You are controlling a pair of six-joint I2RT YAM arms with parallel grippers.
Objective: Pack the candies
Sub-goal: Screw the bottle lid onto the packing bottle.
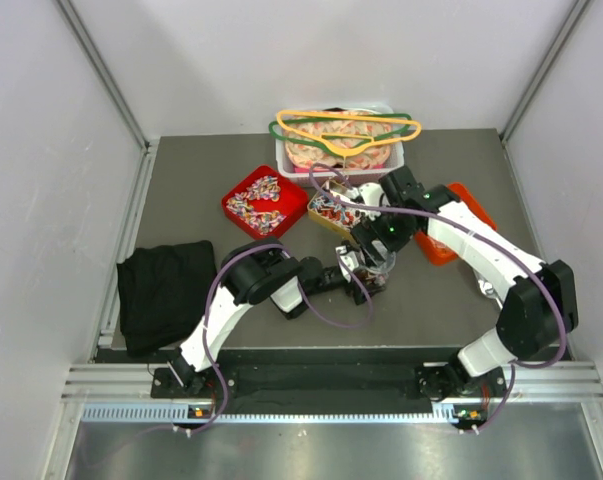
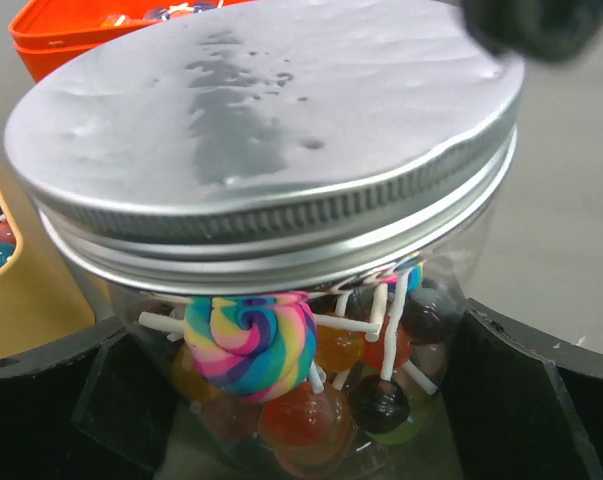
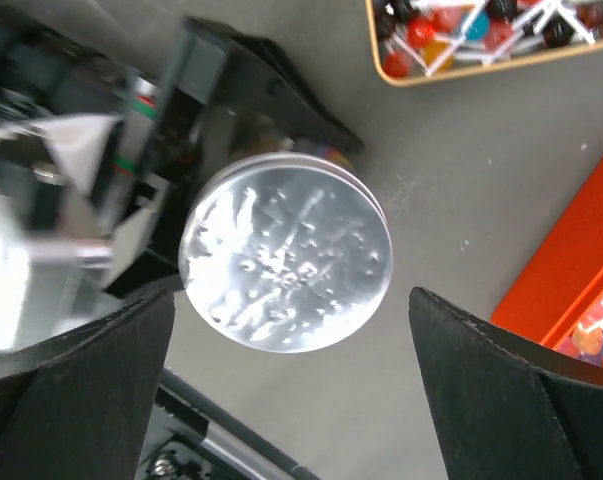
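A clear jar [image 2: 311, 370] with a silver screw lid [image 2: 261, 120] holds several lollipops, one a rainbow swirl. My left gripper [image 2: 301, 410] is open around the jar's body, one finger on each side; in the top view the jar [image 1: 373, 272] stands at the table's middle front. My right gripper [image 3: 291, 400] is open above the lid [image 3: 286, 265], its fingers wide on either side and not touching it. The candies [image 1: 259, 200], a speckled heap of tiny wrapped sweets, lie in a red tray [image 1: 228, 203] at the left rear.
A yellow tray [image 1: 317, 215] of lollipops lies behind the jar, also in the right wrist view [image 3: 461, 65]. An orange tray [image 1: 451, 235] lies right. A white bin [image 1: 286, 160] with coloured hangers [image 1: 346, 125] stands at the back. A black cloth [image 1: 166, 290] lies front left.
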